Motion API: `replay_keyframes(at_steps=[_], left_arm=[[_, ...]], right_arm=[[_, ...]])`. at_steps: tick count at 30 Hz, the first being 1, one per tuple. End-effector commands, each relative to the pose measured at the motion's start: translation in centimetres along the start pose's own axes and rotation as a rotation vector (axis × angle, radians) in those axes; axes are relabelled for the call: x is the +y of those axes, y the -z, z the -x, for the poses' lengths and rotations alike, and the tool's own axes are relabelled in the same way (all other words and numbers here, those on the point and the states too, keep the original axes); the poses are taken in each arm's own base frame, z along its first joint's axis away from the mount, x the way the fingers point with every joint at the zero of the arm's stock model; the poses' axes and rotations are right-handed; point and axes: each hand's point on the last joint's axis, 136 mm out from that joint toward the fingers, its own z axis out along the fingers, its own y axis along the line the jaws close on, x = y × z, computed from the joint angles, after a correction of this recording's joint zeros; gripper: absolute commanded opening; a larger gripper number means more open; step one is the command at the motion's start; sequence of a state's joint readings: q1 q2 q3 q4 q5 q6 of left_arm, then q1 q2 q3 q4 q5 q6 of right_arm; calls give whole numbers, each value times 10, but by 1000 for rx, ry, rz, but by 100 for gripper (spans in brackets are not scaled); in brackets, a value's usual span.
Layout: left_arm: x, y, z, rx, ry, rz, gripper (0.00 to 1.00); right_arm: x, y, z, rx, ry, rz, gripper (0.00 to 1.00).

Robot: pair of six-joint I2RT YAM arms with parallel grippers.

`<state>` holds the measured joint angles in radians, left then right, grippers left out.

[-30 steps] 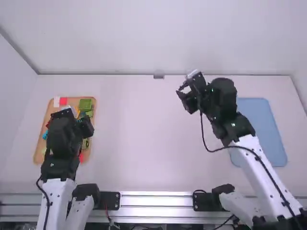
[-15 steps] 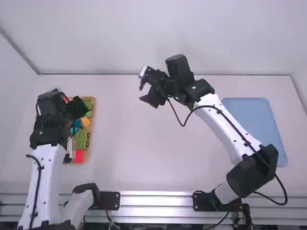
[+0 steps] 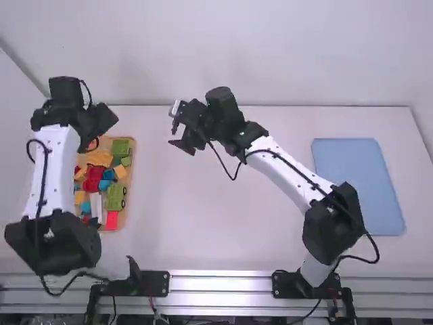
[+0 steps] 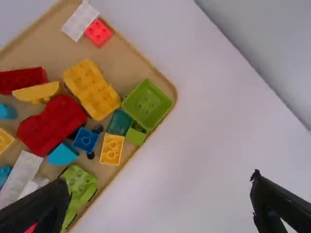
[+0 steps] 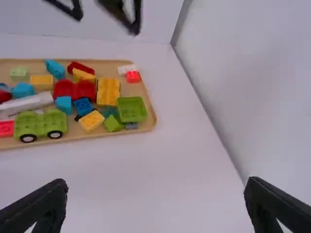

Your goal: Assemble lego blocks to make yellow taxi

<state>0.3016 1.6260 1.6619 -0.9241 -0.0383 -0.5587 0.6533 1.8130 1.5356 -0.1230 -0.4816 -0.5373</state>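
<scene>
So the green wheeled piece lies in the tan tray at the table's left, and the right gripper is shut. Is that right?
Not quite: the right gripper is open, as the right wrist view shows, its fingers wide apart. The green wheeled piece does lie in the tan tray at the table's left.

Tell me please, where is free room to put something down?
The table is bare between the tan tray and the blue mat, partly under the right arm; the mat looks bare too. Lego blocks crowd the tray.
</scene>
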Motion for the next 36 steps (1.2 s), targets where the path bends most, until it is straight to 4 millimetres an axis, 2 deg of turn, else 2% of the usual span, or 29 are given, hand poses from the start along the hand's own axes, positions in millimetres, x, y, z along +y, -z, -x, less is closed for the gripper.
replay_keyframes(at_steps=[1, 5, 9, 10, 15, 17, 18, 23, 26, 29, 32, 36], left_arm=[[-5, -11, 19, 23, 37, 29, 99], [-3, -38, 27, 111, 32, 127, 99], [7, -64, 30, 156, 67, 226, 99], [13, -77, 31, 179, 83, 249, 99], [23, -134, 15, 362, 183, 173, 99], [31, -145, 9, 425, 237, 139, 99], [34, -147, 9, 432, 257, 139, 99], [81, -145, 13, 417, 581, 290, 99], [93, -150, 15, 416, 583, 291, 99], [95, -156, 8, 433, 562, 291, 99], [105, -167, -1, 421, 561, 359, 99], [103, -183, -11, 407, 508, 373, 99]], right_arm=[[4, -5, 2, -9, -15, 19, 98], [4, -6, 1, -7, -15, 21, 98], [6, -6, -2, 4, -15, 28, 98], [6, -6, -3, 9, -19, 30, 98], [9, -6, -8, 32, -30, 37, 98], [7, -6, -9, 37, -31, 30, 98], [6, -6, -10, 40, -31, 23, 98], [2, -6, -13, 56, -30, -3, 98], [2, -6, -13, 55, -30, -1, 98], [2, -6, -11, 49, -27, -3, 98], [4, -7, -8, 42, -21, -1, 98], [4, -7, -8, 41, -20, -1, 98]])
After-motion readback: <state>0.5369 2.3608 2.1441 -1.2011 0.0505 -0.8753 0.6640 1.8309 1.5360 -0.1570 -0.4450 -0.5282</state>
